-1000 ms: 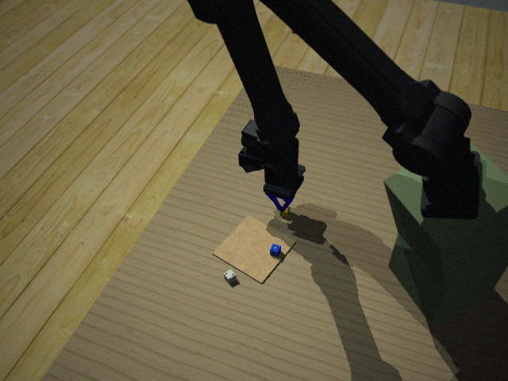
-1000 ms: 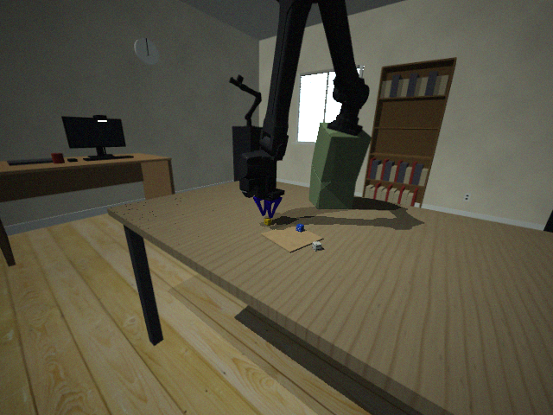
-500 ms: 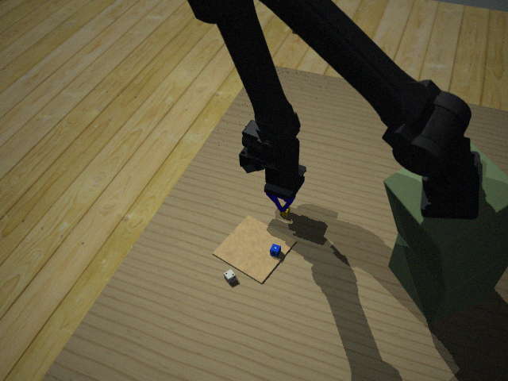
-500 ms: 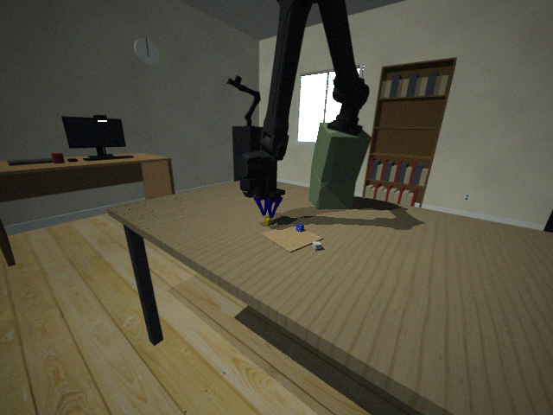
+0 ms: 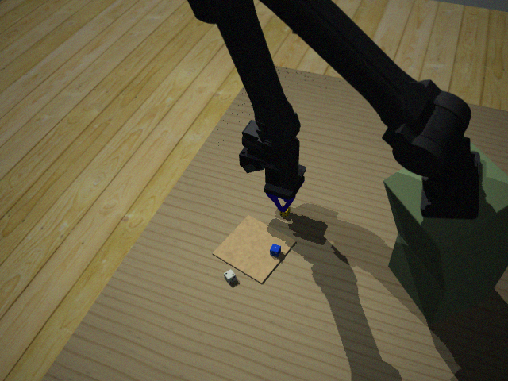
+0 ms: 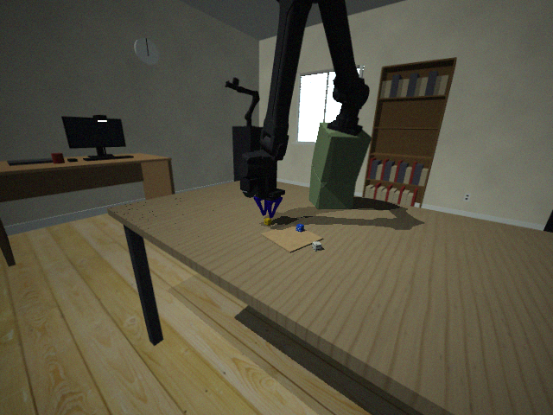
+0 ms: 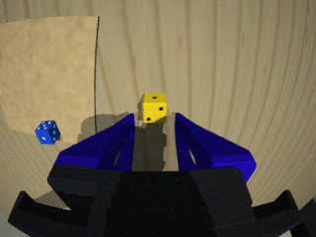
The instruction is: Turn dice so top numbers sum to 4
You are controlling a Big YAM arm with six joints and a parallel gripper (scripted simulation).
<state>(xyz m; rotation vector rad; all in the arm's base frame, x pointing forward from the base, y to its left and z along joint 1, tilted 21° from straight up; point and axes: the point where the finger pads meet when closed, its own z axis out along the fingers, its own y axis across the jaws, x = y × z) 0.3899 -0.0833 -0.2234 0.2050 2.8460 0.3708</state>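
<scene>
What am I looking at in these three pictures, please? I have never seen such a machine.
This is one black robot arm on a green block, ending in a blue two-finger gripper. One picture looks down from above, one from across the room, one from the wrist. On the wooden table lies a tan square mat with a small blue die on it. A white die and a yellow die lie off the mat. The part-open fingers stand either side of the yellow die, apparently not squeezing it.
</scene>
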